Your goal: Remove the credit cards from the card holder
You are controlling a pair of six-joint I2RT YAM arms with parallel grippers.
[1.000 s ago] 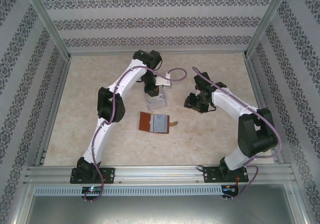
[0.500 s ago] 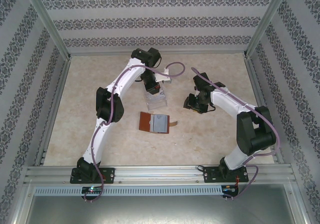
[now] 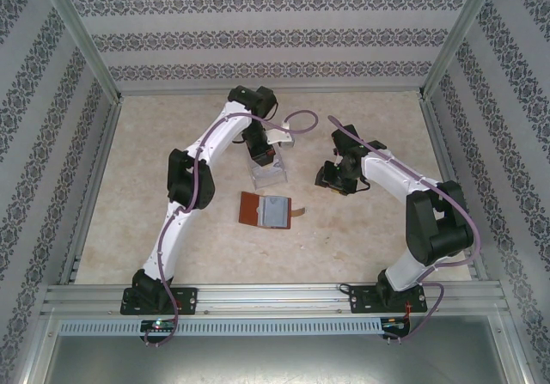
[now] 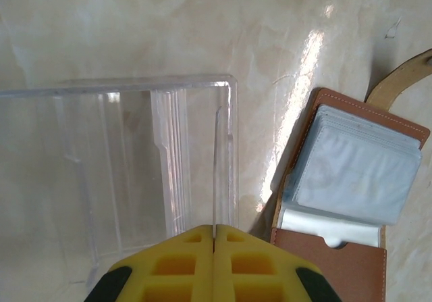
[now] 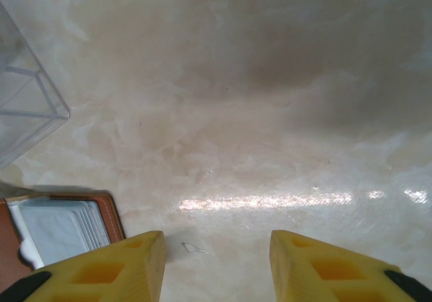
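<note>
I keep my left gripper (image 4: 214, 233) clenched on a thin pale edge-on credit card (image 4: 215, 170) over the clear plastic tray (image 4: 135, 84), with the reddish-brown leather card holder (image 4: 337, 265) lying open just beside that tray

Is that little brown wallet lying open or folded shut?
Open: the wallet lies spread flat on the table, its grey-blue pockets facing up.

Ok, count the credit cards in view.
2: one card edge-on in the shut left tool over the clear tray, one white card peeking from the card holder. More may hide inside.
</note>
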